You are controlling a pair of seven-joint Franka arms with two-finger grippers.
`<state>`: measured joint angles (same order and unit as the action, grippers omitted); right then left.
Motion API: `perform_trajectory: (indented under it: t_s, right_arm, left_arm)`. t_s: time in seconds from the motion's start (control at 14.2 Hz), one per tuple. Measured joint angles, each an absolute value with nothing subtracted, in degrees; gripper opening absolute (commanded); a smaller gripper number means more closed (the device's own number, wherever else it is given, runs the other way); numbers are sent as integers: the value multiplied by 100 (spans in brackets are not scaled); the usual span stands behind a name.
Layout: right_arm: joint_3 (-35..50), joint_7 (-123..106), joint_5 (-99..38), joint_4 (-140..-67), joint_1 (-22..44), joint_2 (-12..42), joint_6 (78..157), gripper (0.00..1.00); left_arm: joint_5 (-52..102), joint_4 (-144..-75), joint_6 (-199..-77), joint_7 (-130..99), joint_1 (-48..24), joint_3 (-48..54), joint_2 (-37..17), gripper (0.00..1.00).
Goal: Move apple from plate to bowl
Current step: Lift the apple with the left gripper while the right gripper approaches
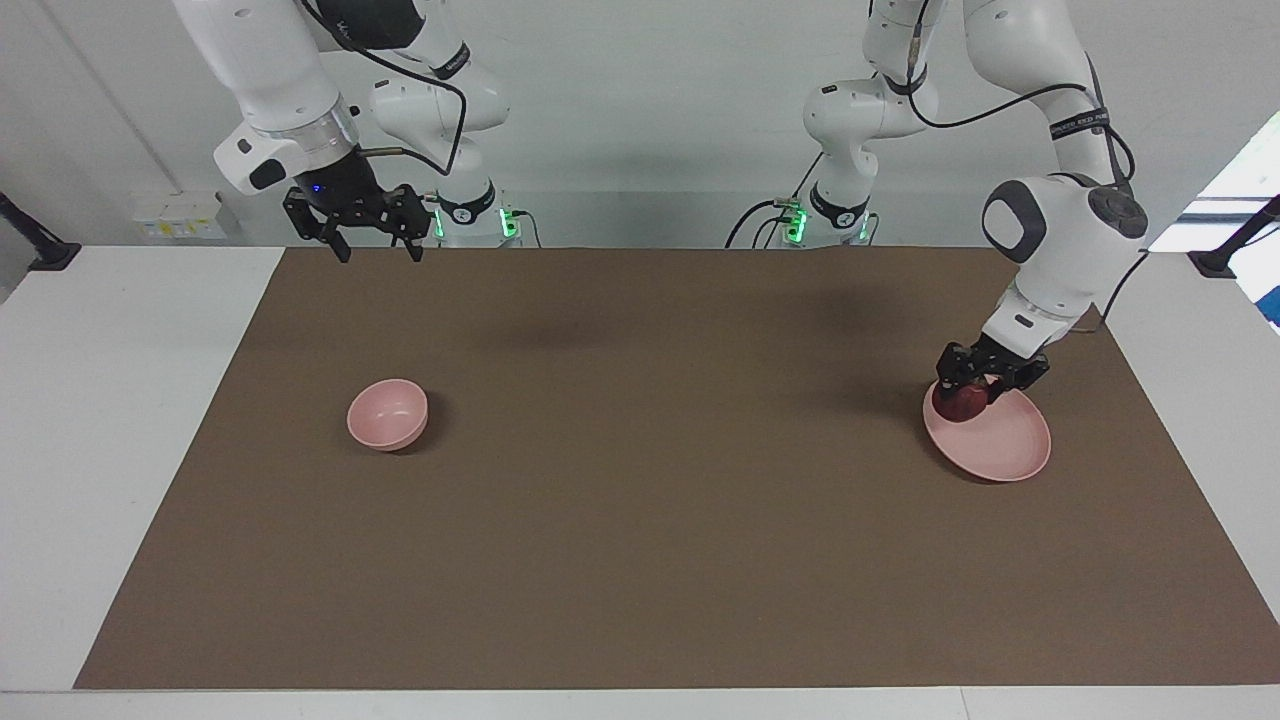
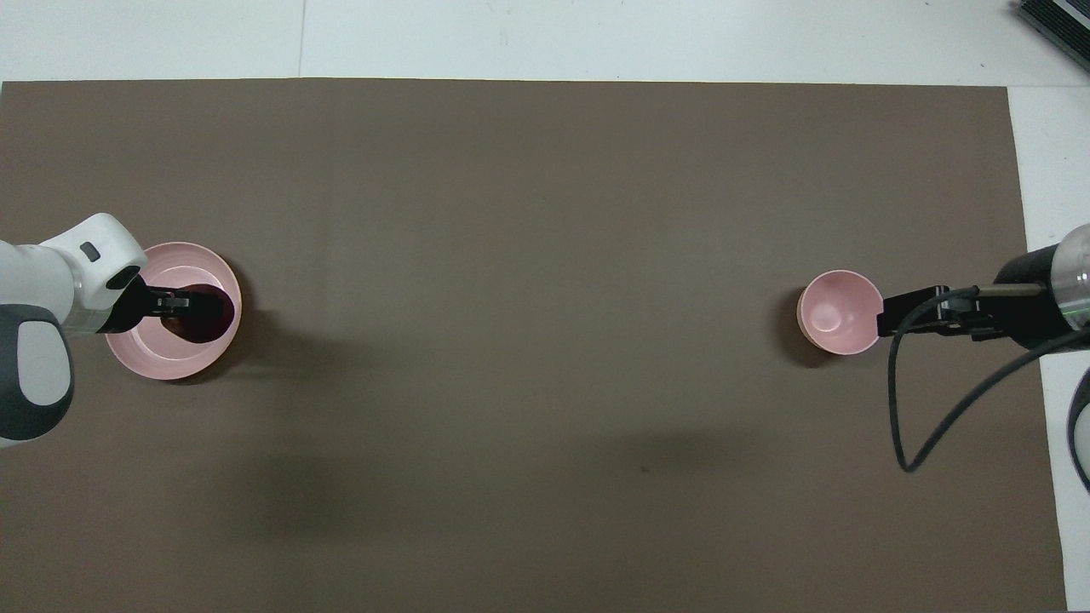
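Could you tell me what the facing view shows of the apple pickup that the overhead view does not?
Only the facing view shows the right gripper open, waiting in the air near the robots' edge of the mat. Both views show the inside of the bowl. Both show the left gripper shut on the apple over the plate, at the rim nearest the bowl.

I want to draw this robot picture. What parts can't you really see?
- Top of the apple: the left claw covers it in both views.
- Underside of the apple: the facing view doesn't show whether it touches the plate.
- Right claw: in the overhead view its arm hides its tips, beside the bowl.
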<state>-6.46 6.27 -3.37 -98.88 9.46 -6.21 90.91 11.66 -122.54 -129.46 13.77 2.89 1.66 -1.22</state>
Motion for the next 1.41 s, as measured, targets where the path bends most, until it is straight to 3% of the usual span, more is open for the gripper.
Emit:
perform_trajectory:
  t_s: [0.28, 0.91, 1.41]
  right_arm:
    - [-670, 1008, -983, -9888, 888, -621, 9108, 100]
    - [-666, 3912, -2983, -9916, 919, -402, 9554, 100]
    - [-563, 6167, -4298, -9942, 1684, 133, 10951, 100]
  left_arm:
    - [2380, -12010, -12227, 362, 161, 770, 161, 0]
    - [5431, -11949, -12189, 67, 116, 1745, 151, 0]
    - [6558, -11912, -13917, 32, 109, 2939, 152, 0]
